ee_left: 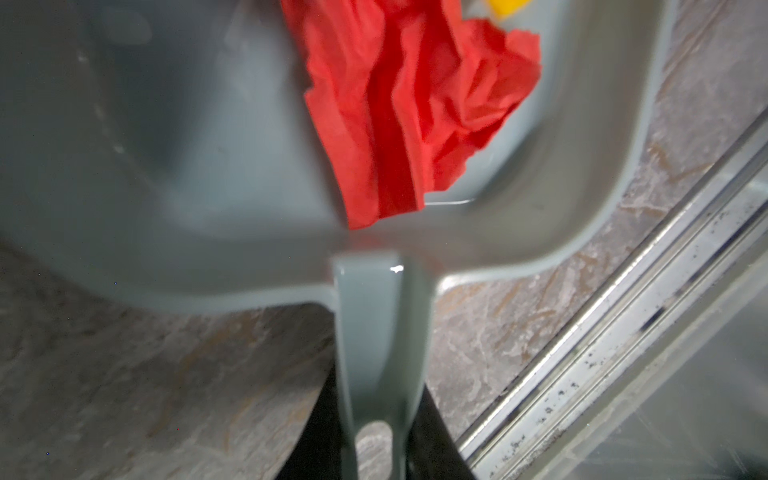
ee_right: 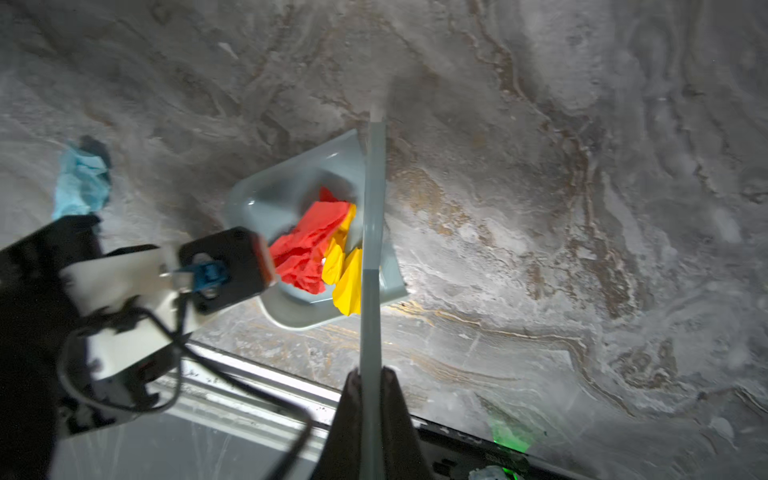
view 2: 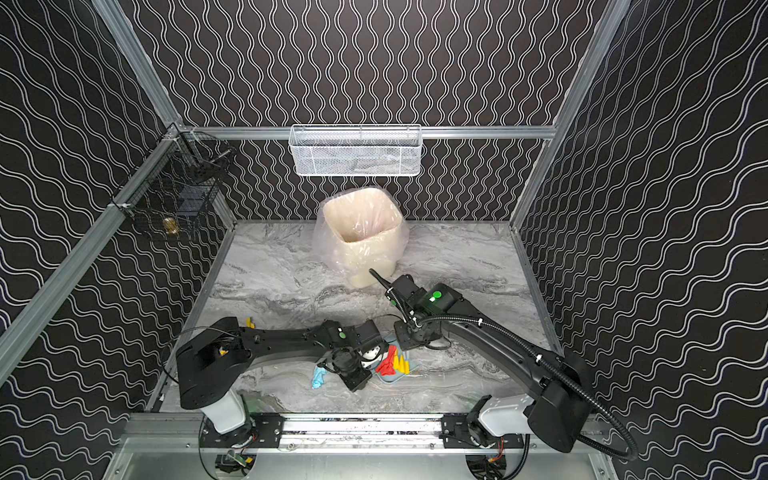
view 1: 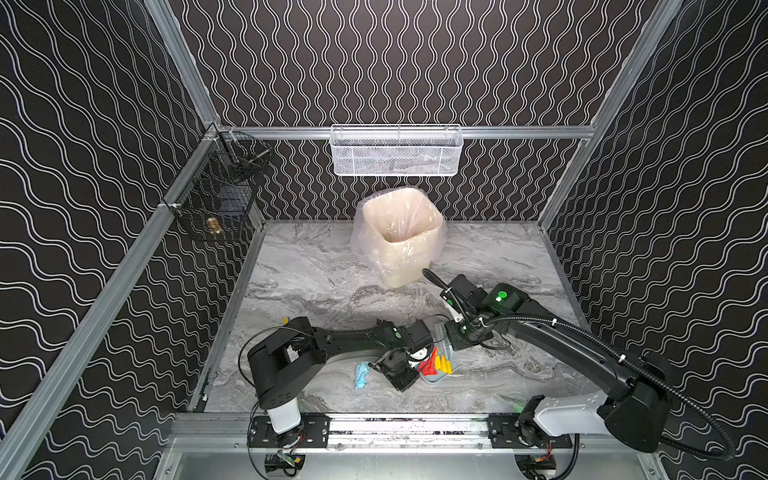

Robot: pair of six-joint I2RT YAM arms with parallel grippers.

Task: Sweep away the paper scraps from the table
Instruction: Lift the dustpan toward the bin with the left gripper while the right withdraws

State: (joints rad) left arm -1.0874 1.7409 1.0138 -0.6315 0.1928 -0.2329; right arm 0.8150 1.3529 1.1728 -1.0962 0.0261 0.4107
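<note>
My left gripper (ee_left: 376,424) is shut on the handle of the pale blue dustpan (ee_left: 187,174), which lies on the table (view 1: 332,282) near the front. Red paper scraps (ee_right: 309,245) and yellow ones (ee_right: 347,278) lie inside the pan. My right gripper (ee_right: 371,386) is shut on the pale blue brush (ee_right: 372,208), which stands across the pan's mouth against the yellow scraps. A light blue scrap (view 1: 361,374) lies on the table just left of the left wrist. Another yellow scrap (view 1: 286,321) shows behind the left arm's elbow.
A cream bin with a clear liner (view 1: 399,232) stands at the back middle, just behind the right arm. A white mesh basket (view 1: 397,151) hangs on the back wall and a black wire basket (view 1: 224,187) on the left wall. The aluminium front rail (view 1: 395,424) runs close to the pan.
</note>
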